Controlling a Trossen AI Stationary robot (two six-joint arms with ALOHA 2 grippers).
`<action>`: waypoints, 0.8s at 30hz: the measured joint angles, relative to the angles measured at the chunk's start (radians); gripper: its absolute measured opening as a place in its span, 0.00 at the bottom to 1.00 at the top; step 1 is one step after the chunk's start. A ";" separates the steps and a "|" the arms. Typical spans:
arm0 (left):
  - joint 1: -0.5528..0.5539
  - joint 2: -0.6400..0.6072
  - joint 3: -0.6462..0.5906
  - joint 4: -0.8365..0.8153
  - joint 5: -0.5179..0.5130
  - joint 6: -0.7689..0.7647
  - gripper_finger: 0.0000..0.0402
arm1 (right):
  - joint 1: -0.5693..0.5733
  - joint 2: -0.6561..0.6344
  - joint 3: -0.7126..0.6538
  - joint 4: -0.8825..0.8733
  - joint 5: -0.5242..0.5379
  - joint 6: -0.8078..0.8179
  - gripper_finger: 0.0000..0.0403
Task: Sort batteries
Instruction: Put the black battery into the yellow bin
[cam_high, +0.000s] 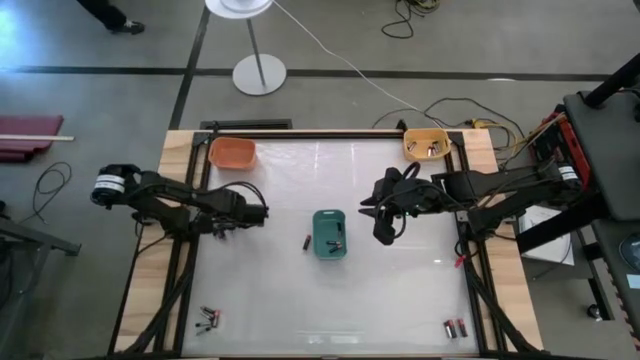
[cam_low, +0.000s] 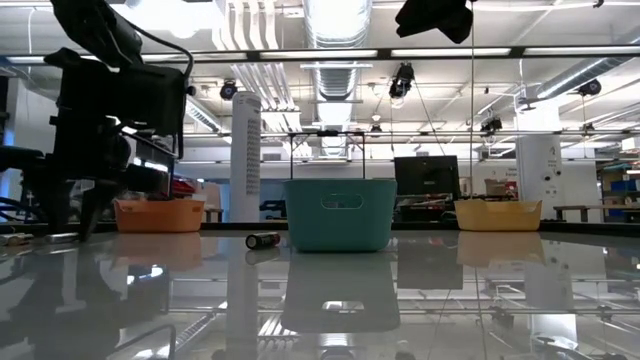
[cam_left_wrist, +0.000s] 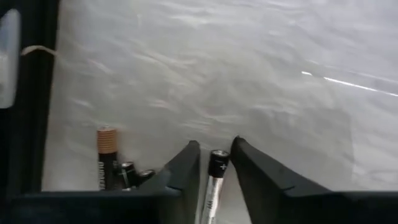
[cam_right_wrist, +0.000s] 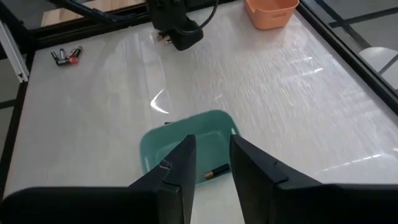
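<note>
The teal bin (cam_high: 328, 233) at table centre holds batteries (cam_high: 336, 244), with one cell (cam_high: 306, 241) lying just beside it. The yellow bin (cam_high: 425, 144) also holds cells; the orange bin is empty. The left gripper (cam_left_wrist: 213, 163) clamps a battery (cam_left_wrist: 214, 177) between narrow fingers, and the right gripper (cam_right_wrist: 211, 163) hangs to the right of the teal bin, fingers narrowly apart and empty.

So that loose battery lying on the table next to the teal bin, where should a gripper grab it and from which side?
Grip the battery across its middle, coming straight down from above. It lies flat on its side, close to the teal bin, so turn the jaws to close across its narrow width and keep clear of the bin wall.
</note>
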 joint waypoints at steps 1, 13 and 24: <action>0.000 0.000 0.000 0.009 0.002 0.011 0.17 | 0.000 0.000 0.000 0.000 0.000 0.000 0.21; -0.002 0.002 0.053 0.123 0.046 0.135 0.02 | 0.000 -0.001 0.000 -0.003 -0.002 -0.014 0.18; -0.004 0.001 0.144 0.525 -0.080 0.489 0.01 | 0.000 0.053 -0.089 0.097 -0.165 -0.003 0.27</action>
